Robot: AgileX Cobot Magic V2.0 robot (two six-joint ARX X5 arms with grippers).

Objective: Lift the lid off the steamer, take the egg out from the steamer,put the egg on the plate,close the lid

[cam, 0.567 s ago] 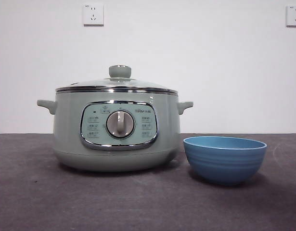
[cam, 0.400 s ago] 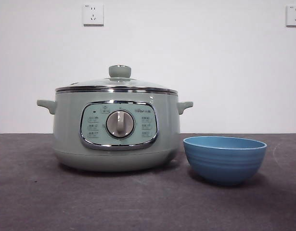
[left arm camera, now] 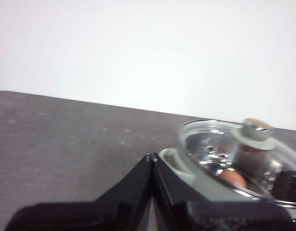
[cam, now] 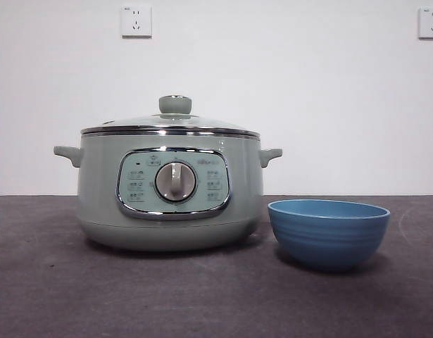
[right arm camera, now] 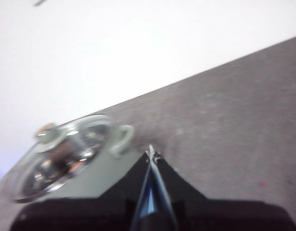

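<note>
Steamer (cam: 170, 193): sitting on the dark grey tabletop (cam: 54, 289), dial panel facing the front camera, small side handles sticking out.
Lid (cam: 170, 125): resting closed on the steamer rim, sage-green knob (cam: 175, 104) standing up at the centre; nothing touching it.
Egg (left arm camera: 233, 177): showing as a brownish shape through the glass in the left wrist view, lying inside the pot; hidden in the front view.
Plate (cam: 329, 232): standing just beside the steamer, not touching it, holding nothing visible.
Left gripper (left arm camera: 152, 157): hanging beside the steamer near one handle, jaws pressed together, carrying nothing.
Right gripper (right arm camera: 151, 154): hanging on the opposite side near the other handle (right arm camera: 120, 139), jaws pressed together, carrying nothing.
Stage: likely at the very start, lid not yet lifted.
Risk, knob: pinching off-centre on the small round knob probably letting the lid tilt, slip and drop back on the chrome rim.
Risk, jaws: needing to spread before descending; arriving closed probably bumping the knob and shoving the lid.
Risk, egg: smooth and round, likely rolling or squirting out of a pinch, cracking under too much squeeze.
Risk, plate: light and close to the pot, possibly getting nudged by a passing arm.
Surface: matte, dark grey, faintly speckled.
Room: plain white wall behind, two white wall sockets (cam: 136, 21) high up.
</note>
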